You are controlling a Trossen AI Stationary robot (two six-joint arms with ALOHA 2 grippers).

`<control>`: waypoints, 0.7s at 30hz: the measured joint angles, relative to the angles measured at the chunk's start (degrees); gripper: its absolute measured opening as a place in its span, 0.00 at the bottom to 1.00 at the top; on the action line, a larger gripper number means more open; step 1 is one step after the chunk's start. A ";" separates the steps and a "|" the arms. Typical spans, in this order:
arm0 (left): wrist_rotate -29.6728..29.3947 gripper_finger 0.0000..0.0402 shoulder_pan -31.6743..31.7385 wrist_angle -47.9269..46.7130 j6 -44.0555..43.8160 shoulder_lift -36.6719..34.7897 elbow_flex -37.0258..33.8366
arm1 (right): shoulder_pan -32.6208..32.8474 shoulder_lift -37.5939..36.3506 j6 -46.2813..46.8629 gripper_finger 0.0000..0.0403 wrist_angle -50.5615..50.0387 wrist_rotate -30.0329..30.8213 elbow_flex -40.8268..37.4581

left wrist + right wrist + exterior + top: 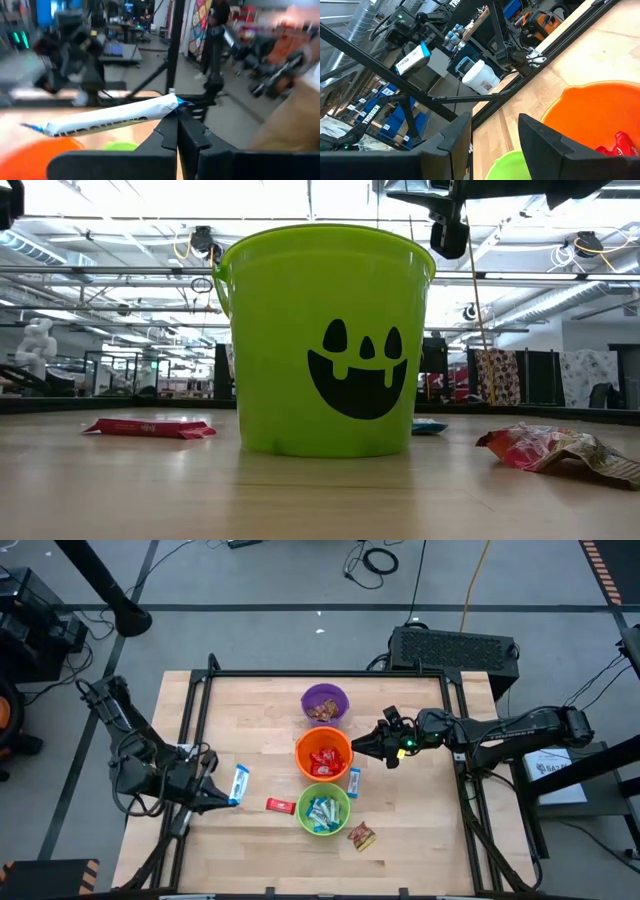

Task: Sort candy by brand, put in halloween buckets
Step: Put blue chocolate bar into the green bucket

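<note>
The left gripper (228, 798) is clamped on one end of a blue-and-white wrapped mini bar (240, 782), holding it lifted above the desk near the left edge; the left wrist view shows the two dark fingers (167, 134) pressed together on the wrapper's blue tip, the bar (107, 118) extending sideways from them.

The right gripper (358, 747) hovers at the right rim of the round orange plastic bowl (323, 754), its fingers (545, 140) standing apart with nothing between them.

Three bowls stand in a line down the middle of the light wooden desk (420, 830). The round purple plastic bowl (324, 703) is nearest the far edge and holds brown/orange wrapped bars. The orange bowl is in the middle and holds red wrapped bars. The round light green plastic bowl (323, 810), marked with a black pumpkin face (362, 370), is nearest the front edge and holds blue-and-white bars.

Loose candy on the desk:
- a red wrapped bar (281, 805) just left of the green bowl;
- a second blue-and-white bar (354, 781) between the orange and green bowls, on their right side;
- a crumpled brown/orange wrapped bar (361, 836) right of the green bowl, toward the front edge.
</note>
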 joint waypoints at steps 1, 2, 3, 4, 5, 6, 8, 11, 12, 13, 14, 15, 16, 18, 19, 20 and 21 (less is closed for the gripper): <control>-0.02 0.00 0.19 -0.01 2.90 0.00 0.00 | 0.00 0.01 0.00 0.38 0.00 0.00 0.00; -0.14 0.00 0.41 -0.01 5.28 0.02 0.00 | 0.00 0.01 0.00 0.38 0.00 0.05 0.00; -0.52 0.00 0.75 -0.03 7.25 0.02 0.00 | 0.00 0.00 -0.01 0.38 0.00 0.19 0.00; -0.70 0.00 1.13 -0.01 8.78 0.02 0.00 | 0.00 0.01 -0.04 0.38 0.00 0.24 0.00; -0.92 0.00 1.57 -0.01 9.90 0.02 0.00 | 0.00 0.01 -0.20 0.38 0.00 0.52 0.00; -1.02 0.00 2.01 -0.02 10.66 0.01 0.00 | 0.00 0.01 -0.22 0.38 0.00 1.03 0.00; -1.05 0.00 2.81 -0.03 11.52 0.02 0.00 | 0.00 0.01 -0.26 0.38 -0.02 1.41 0.00; -1.03 0.00 3.80 0.01 11.67 0.02 0.00 | 0.00 0.01 -0.95 0.38 -0.02 1.51 0.00; -1.03 0.00 4.03 0.19 11.44 0.02 0.00 | 0.00 0.01 -0.99 0.38 -0.01 1.51 0.00; -1.03 0.00 4.22 0.63 10.85 0.02 0.00 | 0.00 0.01 -0.81 0.38 0.00 1.51 0.00; -1.03 0.00 4.51 1.38 9.36 0.02 0.00 | -0.01 0.01 -0.45 0.38 -0.01 1.57 0.00; -1.02 0.00 4.83 2.41 7.32 0.00 0.00 | -0.05 0.01 -0.09 0.38 -0.01 1.80 0.00; -1.01 0.00 5.22 3.76 4.81 0.00 0.00 | -0.12 0.01 0.41 0.38 -0.01 2.10 0.00; -1.01 0.00 6.15 6.52 -1.69 0.00 0.00 | -0.34 0.01 1.72 0.38 0.00 2.84 0.00; -1.01 0.00 6.71 7.84 -4.78 0.00 0.00 | -0.61 0.01 2.24 0.38 -0.02 2.94 0.00; -1.15 0.00 7.34 9.12 -7.27 0.00 0.00 | -0.92 0.01 2.74 0.38 -0.02 2.94 0.00; -1.82 0.00 7.89 10.27 -8.94 0.00 0.00 | -1.23 0.01 3.19 0.38 -0.02 2.92 -0.01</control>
